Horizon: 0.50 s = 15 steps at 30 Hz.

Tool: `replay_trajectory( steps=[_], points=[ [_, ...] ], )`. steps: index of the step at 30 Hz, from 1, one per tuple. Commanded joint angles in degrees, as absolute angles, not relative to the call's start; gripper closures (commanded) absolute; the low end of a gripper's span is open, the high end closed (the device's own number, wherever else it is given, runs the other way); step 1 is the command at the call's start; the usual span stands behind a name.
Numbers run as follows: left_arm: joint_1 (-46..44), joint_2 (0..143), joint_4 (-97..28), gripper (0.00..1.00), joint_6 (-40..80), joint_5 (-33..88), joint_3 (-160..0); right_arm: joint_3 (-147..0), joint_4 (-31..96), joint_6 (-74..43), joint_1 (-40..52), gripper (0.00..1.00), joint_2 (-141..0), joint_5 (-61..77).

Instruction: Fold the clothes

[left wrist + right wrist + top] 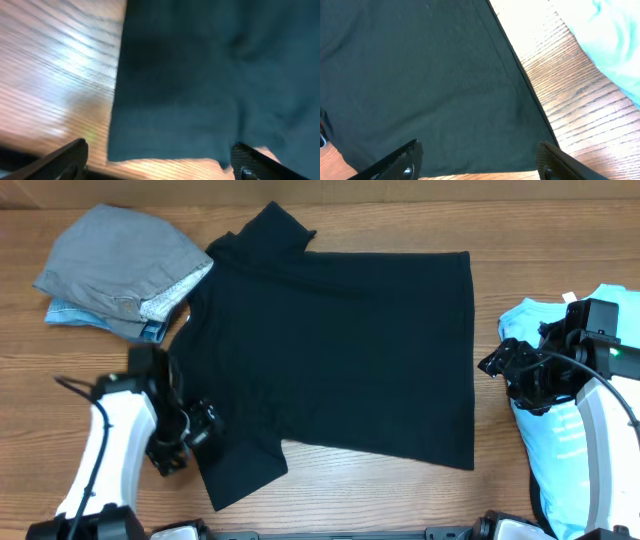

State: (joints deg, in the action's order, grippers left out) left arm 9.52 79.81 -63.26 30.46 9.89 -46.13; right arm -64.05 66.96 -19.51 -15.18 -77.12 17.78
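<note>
Starting at the left gripper (159, 150): its jaws stand wide apart with nothing between them, and it hangs just over the edge of the black T-shirt (215, 75) with bare wood beside it. From overhead, the left gripper (195, 430) sits by the near sleeve (240, 470), right at the cloth's edge. I can't tell if it's actually touching.

The right gripper (479, 150) is also spread open and empty, and it looks down at the hem (530, 95). Overhead puts it (500, 365) just off the hem side, over the table (400, 500), between the black shirt and the light blue T-shirt (525, 320). That one lies bunched at the right edge, partly under the right arm.

The black T-shirt (340, 350) is spread flat mid-table, with the neck to the robot's left, the hem to its right and both sleeves out. There's no fold in it yet that I can see. A grey folded garment (120, 255) sits on a small stack at the far left, right up against the black shirt's edge.

My read is that the shirt is laid out and the first fold is about to start. Each arm will probably need to drop onto its edge, the left at the sleeve or shoulder and the right at a hem corner. Both then have to pinch the cloth against the wood and lift together. Thin cotton lying flat is easy to miss or grab unevenly, so a low, square approach matters.
</note>
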Motion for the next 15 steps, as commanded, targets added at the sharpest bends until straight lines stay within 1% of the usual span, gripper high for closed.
replay_trajectory(
  steps=[1, 6, 11, 15],
  points=[
    [9.72, 79.72, -58.46, 0.09, 34.92, 12.86, -39.27, -64.60, 66.52, -20.23, -15.18, 0.24, -76.51, 18.09],
    [9.72, 79.72, -54.48, 0.08, 37.45, 9.80, -33.67, -64.60, 66.13, -21.76, -15.18, 0.24, -76.51, 18.09],
    [9.69, 79.72, -51.42, 0.10, 38.65, 9.87, -31.55, -64.60, 65.91, -22.81, -15.18, 0.24, -76.51, 18.11],
    [9.69, 79.77, -48.66, 0.07, 38.59, 7.14, -31.55, -64.60, 65.91, -22.79, -15.18, 0.25, -76.51, 18.09]
  ],
)
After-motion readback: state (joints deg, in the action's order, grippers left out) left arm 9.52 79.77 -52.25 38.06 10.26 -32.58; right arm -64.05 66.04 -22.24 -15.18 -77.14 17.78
